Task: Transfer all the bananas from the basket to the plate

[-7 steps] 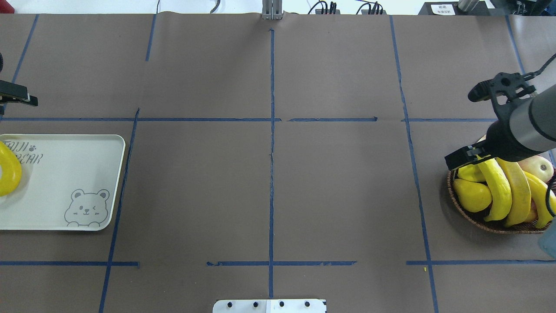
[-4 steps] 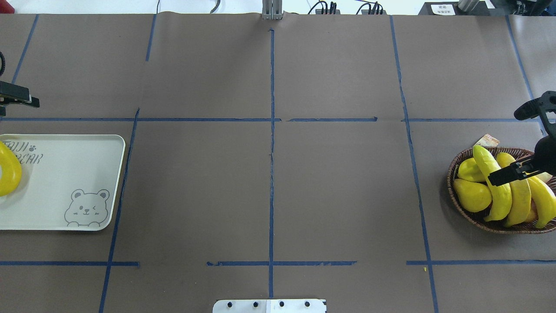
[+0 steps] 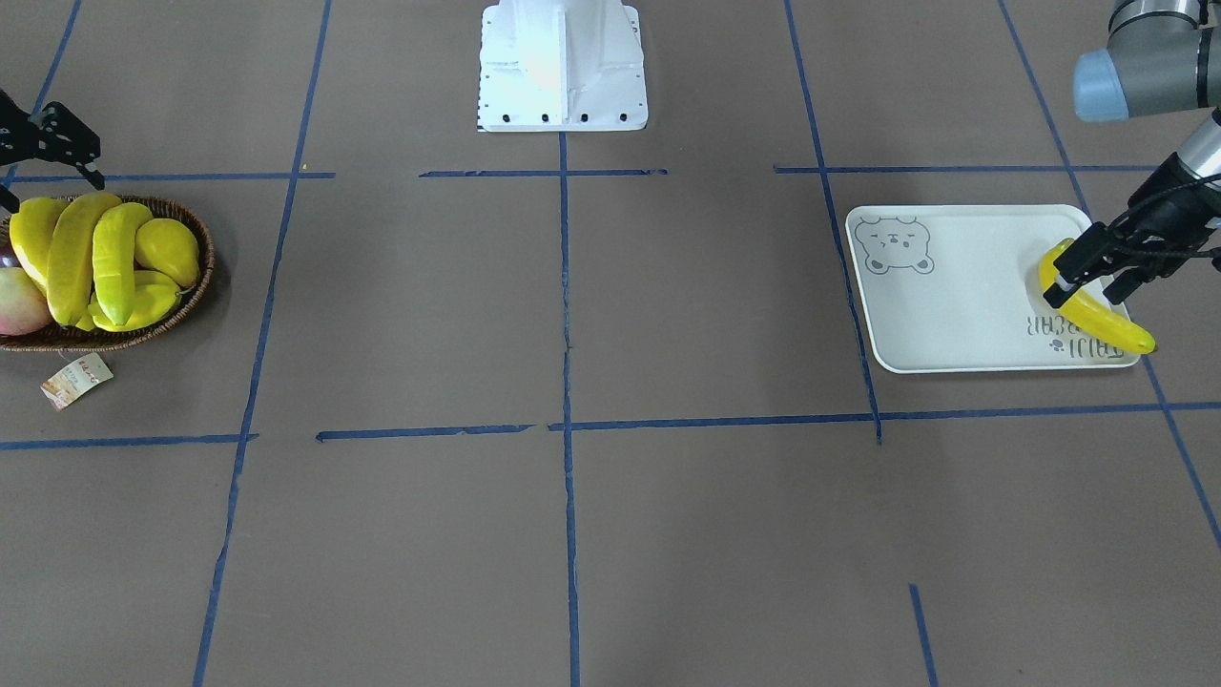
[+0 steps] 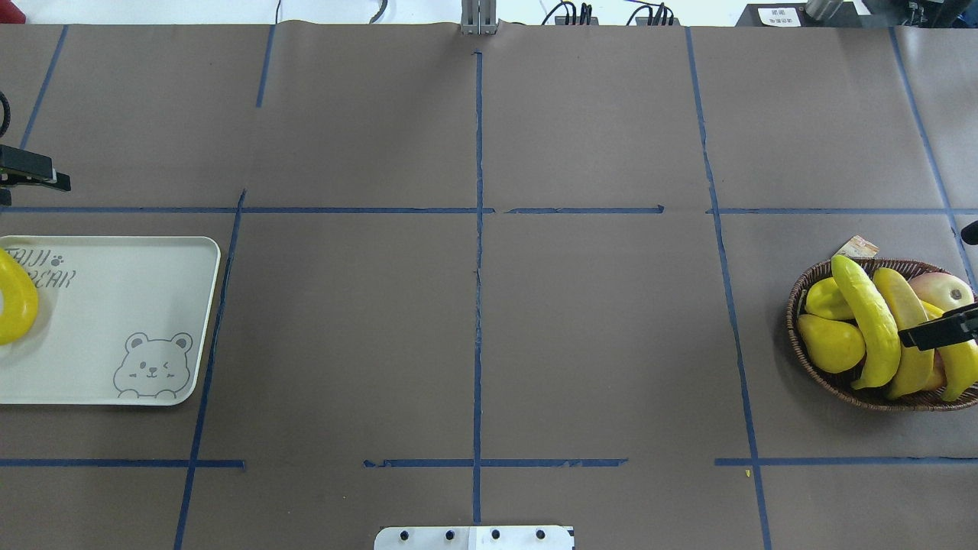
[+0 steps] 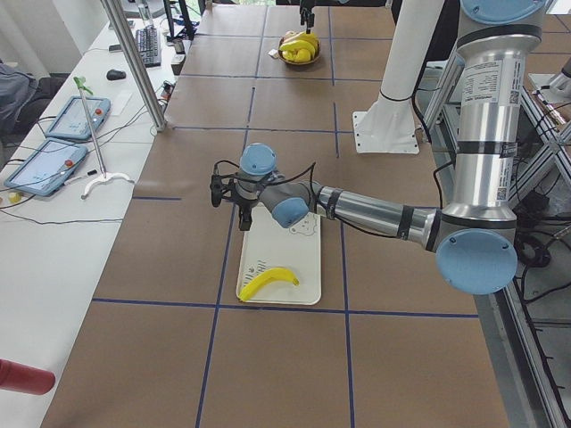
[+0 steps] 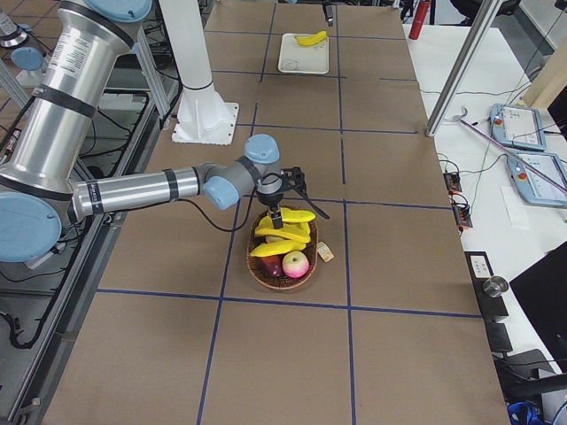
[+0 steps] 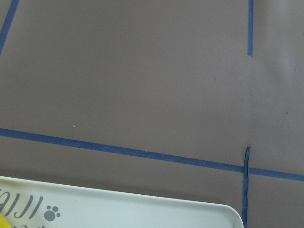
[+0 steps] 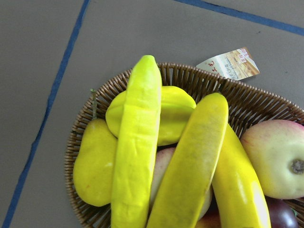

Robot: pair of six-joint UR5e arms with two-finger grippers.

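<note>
Right gripper (image 4: 940, 284) over basket (image 4: 821, 380) bananas (image 4: 867, 321), fingers (image 4: 936, 332) seemingly spread, partly off-frame; left gripper (image 3: 1097, 277) splayed, raised near plate (image 3: 954, 296) banana (image 3: 1111, 324)

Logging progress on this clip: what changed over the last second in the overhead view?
The right gripper slid from the basket's left rim across it toward the view's right edge. It took hold of nothing: three bananas lie in the basket as before. The left gripper, the plate and its one banana stayed put.
</note>
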